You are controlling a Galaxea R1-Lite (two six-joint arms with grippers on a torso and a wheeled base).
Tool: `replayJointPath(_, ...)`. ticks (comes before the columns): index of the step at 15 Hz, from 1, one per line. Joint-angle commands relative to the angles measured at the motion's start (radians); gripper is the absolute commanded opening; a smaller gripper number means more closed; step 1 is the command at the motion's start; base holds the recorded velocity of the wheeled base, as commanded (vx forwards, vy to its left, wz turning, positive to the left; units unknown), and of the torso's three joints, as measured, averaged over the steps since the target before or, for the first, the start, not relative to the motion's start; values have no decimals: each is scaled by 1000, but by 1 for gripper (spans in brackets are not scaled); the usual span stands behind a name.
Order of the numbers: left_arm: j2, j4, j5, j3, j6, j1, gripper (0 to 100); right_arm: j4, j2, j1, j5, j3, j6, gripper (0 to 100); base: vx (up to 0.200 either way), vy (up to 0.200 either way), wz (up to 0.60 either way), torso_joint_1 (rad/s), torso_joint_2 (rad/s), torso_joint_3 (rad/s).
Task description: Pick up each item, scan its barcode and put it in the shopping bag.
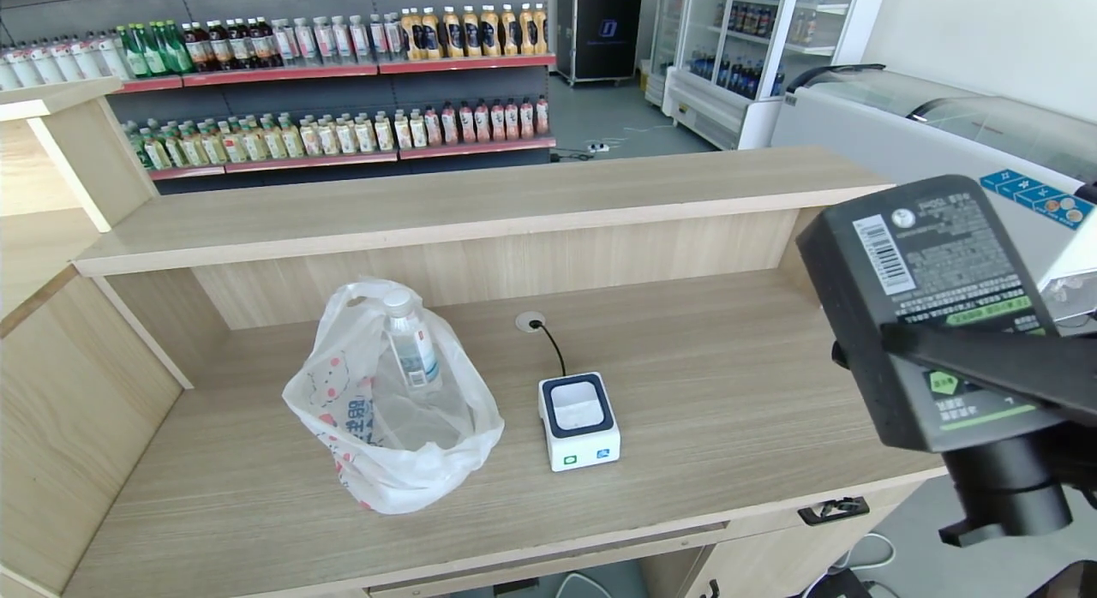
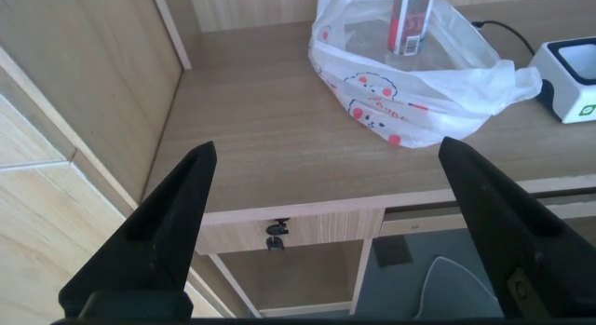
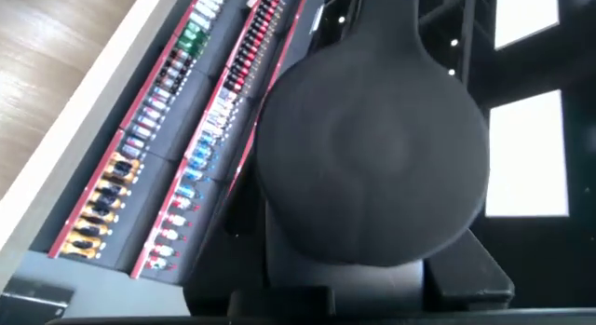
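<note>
Item in hand: black pack point(image 1: 934, 264), raised at the far right of the scene, above the right end of the counter point(image 1: 728, 384) and tilted; its white barcode label point(image 1: 883, 254) faces up, away from the counter.
Right gripper point(image 1: 908, 341): closed on the pack's lower part, one finger lying across its printed face.
Step, as judged: scanning, not yet bagging.
Scanner point(image 1: 578, 420): mid-counter, reading window up, well to the left of the pack.
Good execution: carry the pack left over the scanner and roll the wrist so the label turns down to the window; the finger is best kept off the label.
Shopping bag point(image 1: 386, 427): just left of the scanner, mouth open, a bottle point(image 1: 410, 341) upright inside.
Left gripper point(image 2: 326, 148): fingers wide apart, holding nothing, at the counter's near left edge.
</note>
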Motion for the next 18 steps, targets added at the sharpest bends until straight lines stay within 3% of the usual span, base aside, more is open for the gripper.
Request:
replayJointPath(1,0,0,0,0,0,0,100,3,-71,66,-53,16,-8,0,0,0,0,0,0,0)
replayJointPath(18,0,0,0,0,0,0,100,55,-171,156,-99,87,-34,0,0,0,0,0,0,0)
